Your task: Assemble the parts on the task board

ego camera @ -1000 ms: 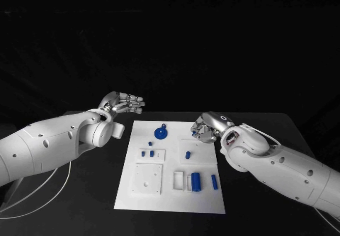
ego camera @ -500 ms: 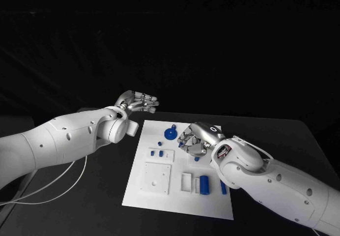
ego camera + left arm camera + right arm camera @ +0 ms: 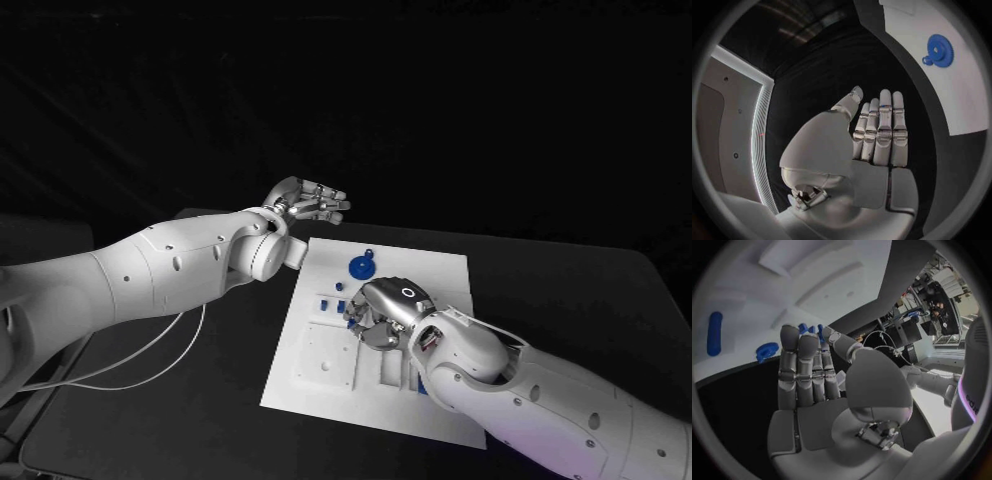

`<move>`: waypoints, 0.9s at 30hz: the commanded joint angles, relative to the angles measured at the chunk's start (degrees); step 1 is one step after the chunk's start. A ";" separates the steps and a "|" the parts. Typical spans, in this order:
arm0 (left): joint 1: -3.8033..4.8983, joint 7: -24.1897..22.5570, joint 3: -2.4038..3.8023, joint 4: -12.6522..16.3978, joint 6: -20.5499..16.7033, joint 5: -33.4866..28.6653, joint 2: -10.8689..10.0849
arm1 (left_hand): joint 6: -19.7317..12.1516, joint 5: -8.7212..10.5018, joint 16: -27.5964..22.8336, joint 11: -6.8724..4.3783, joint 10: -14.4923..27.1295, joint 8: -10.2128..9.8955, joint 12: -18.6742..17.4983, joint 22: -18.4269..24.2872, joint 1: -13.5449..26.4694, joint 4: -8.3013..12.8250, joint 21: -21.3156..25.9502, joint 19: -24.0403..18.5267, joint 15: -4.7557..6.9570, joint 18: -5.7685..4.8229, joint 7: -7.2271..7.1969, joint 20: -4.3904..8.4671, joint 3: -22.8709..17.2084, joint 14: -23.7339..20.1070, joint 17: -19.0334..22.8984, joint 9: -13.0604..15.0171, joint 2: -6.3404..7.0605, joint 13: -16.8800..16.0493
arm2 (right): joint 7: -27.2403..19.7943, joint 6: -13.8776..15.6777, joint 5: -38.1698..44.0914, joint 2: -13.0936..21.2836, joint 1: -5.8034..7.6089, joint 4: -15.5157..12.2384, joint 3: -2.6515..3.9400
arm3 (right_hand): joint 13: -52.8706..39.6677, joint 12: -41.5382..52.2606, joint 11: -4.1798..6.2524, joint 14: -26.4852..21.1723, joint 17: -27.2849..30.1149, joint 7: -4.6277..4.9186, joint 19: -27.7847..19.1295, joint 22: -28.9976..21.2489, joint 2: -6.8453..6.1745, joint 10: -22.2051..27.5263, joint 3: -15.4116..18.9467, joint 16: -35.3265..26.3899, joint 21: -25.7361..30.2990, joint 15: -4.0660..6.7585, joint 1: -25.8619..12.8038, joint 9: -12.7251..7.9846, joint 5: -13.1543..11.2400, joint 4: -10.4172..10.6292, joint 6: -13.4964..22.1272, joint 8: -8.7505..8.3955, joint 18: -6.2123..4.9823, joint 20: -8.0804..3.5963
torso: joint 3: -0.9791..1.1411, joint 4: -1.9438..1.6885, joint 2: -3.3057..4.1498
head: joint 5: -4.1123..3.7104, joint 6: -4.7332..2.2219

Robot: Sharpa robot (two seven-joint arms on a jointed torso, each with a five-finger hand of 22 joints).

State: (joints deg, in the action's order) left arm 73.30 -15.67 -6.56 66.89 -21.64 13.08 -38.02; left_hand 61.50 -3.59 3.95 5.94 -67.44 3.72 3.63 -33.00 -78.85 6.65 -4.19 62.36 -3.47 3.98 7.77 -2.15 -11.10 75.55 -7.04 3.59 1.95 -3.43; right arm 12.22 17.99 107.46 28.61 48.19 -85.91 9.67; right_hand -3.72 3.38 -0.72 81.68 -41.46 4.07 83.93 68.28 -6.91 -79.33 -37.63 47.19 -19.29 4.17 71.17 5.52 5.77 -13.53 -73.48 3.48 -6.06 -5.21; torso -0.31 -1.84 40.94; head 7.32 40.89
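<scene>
Now the right hand [image 3: 378,312] has come in over the task board [image 3: 433,275] from its outer edge and hangs low above the middle of it, right over the small blue parts. A second ago it was out beside the board's rim. Some of the shift in the head view is the camera turning, but the hand has plainly crossed onto the white plate all the same. From its wrist view the fingers [image 3: 798,367] stand nearly straight and close together, and a small blue part is held between their tips and the thumb. Two small blue pegs [image 3: 809,329] show just past the fingertips, a blue gear [image 3: 362,266] lies just beyond the hand, and a long blue bar [image 3: 714,333] lies off to one side of it.

The left hand [image 3: 307,202] hovers off the board's far corner, above the table [image 3: 173,400], flat and empty, fingers [image 3: 882,127] straight and side by side, with the gear well ahead of it.

My guess is that the right hand is carrying the small blue part to its place; no part looks newly seated yet, so the assembly seems barely begun.
</scene>
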 commanded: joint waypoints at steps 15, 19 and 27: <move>0.06 -0.20 0.05 -0.96 -0.08 -0.26 1.47 | -0.27 0.02 -0.10 0.04 0.20 -0.06 -0.18 0.06 0.10 -0.36 -0.19 0.43 0.07 -0.66 -0.18 -0.17 -0.05 0.34 -0.07 0.01 -0.50 0.06 | -0.27 0.04 3.84 -2.46 -0.40 3.14 -3.74 | -0.04 0.27 -0.02 0.63 -0.04 -0.01 2.19 0.01 0.43 -0.26 -0.23 -0.44 0.04 -0.01 -0.22 0.00 0.40 -0.58 -0.51 0.21 -0.78 -0.25 | 0.15 0.18 -0.02 | 2.69 1.59; 0.06 -0.14 0.05 -1.08 -0.05 -0.26 1.51 | -0.27 0.02 -0.10 0.04 0.20 -0.06 -0.18 0.06 0.10 -0.36 -0.19 0.43 0.07 -0.66 -0.18 -0.17 -0.05 0.34 -0.07 0.01 -0.50 0.06 | -0.27 -0.10 3.81 -2.51 -0.53 3.15 -3.89 | -0.04 0.27 -0.02 0.63 -0.04 -0.01 2.19 0.01 0.43 -0.26 -0.23 -0.44 0.04 -0.01 -0.22 0.00 0.40 -0.58 -0.51 0.21 -0.78 -0.25 | 0.16 0.23 0.00 | 2.89 1.73; 0.06 0.06 0.05 -1.30 0.10 -0.26 1.55 | -0.27 0.02 -0.12 0.04 0.21 -0.05 -0.19 0.19 0.10 -0.54 -0.22 0.42 0.06 -0.66 -0.18 -0.18 -0.12 0.29 -0.07 0.02 -0.49 0.06 | -0.26 -0.40 3.73 -2.25 -0.74 2.77 -4.01 | -0.04 0.28 0.00 0.67 -0.07 -0.02 2.23 0.02 0.50 -0.30 -0.18 -0.45 -0.12 0.00 -0.29 -0.01 0.50 -0.65 -0.55 0.22 -0.77 -0.25 | 0.17 0.23 0.01 | 2.87 1.83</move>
State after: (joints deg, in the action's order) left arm 73.30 -15.54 -6.55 65.62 -21.68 13.07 -36.61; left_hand 61.51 -3.59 3.95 5.94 -67.44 3.72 3.63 -32.85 -78.85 6.45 -4.19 62.57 -3.47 3.98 7.77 -2.35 -11.30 75.55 -7.03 3.59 1.95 -3.43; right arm 12.25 18.01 110.49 26.30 47.55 -83.01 5.70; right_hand -3.73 3.50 -0.72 82.07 -41.44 4.04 83.94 68.27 -6.92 -79.33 -37.80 46.97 -19.29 4.18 71.16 5.41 6.00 -14.00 -73.74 3.49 -6.08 -5.19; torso -0.13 -1.64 40.94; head 10.24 42.75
